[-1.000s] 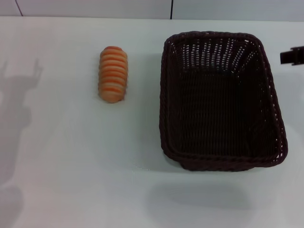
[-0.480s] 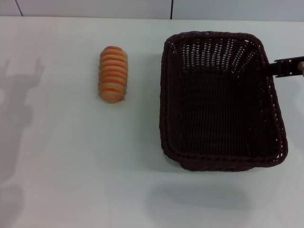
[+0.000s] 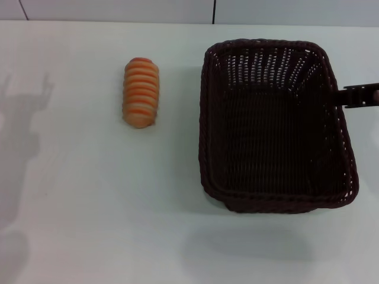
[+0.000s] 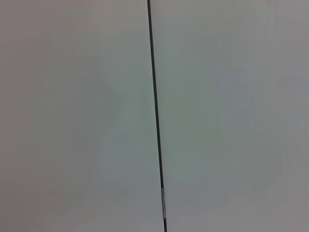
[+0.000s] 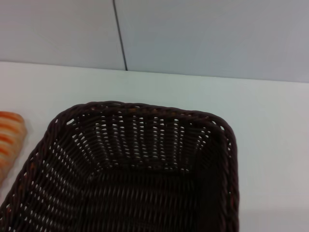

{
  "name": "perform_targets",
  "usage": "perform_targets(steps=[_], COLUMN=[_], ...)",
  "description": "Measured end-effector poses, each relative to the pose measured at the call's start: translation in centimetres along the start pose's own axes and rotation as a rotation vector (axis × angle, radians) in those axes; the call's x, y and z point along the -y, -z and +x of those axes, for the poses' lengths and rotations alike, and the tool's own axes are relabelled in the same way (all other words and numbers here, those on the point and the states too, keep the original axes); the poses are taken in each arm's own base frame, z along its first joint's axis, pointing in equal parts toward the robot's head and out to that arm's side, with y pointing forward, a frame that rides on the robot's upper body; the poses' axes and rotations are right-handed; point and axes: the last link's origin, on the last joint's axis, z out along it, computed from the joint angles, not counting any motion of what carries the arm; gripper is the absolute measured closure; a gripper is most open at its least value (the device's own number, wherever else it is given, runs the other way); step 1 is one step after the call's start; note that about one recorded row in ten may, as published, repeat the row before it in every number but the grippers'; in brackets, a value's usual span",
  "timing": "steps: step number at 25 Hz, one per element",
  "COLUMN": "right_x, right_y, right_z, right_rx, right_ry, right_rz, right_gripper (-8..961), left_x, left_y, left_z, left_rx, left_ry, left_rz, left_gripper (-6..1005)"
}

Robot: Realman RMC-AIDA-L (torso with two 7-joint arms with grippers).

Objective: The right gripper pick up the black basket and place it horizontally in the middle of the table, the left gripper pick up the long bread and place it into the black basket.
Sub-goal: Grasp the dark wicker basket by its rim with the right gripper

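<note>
The black basket [image 3: 275, 121] stands on the white table [image 3: 89, 195] at the right, its long side running front to back. It also fills the lower part of the right wrist view [image 5: 130, 169]. The long bread [image 3: 141, 92], orange-tan with ridged stripes, lies left of the basket, apart from it; its end shows in the right wrist view [image 5: 8, 140]. The tip of my right gripper [image 3: 358, 94] reaches in from the right edge, right beside the basket's right rim near the far end. My left gripper is out of view; only its shadow falls on the table at the far left.
A pale wall with a dark vertical seam [image 3: 214, 10] stands behind the table's far edge. The left wrist view shows only that wall and seam [image 4: 155, 116]. The arm's shadow [image 3: 23, 112] lies on the table's left side.
My right gripper has moved leftward and slightly down, from the right edge toward the basket's right rim. The basket and the bread have not moved.
</note>
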Motion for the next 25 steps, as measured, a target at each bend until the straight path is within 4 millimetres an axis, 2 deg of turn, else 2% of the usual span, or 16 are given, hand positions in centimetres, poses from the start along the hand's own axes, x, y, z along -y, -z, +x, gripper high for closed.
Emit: perform_targets(steps=[8,25], right_x=[0.9,1.0], right_y=[0.0,-1.8], right_z=[1.4,1.7], right_rx=[-0.024,-0.037], right_ry=[-0.03,-0.015], right_rz=[0.021,0.012], right_gripper=[588,600], left_x=[-0.2,-0.5], left_y=[-0.1,-0.5], left_z=[0.0,-0.3], left_rx=[0.0,0.009], left_ry=[0.003,0.0], left_rz=[-0.002,-0.01], left_gripper=[139,138])
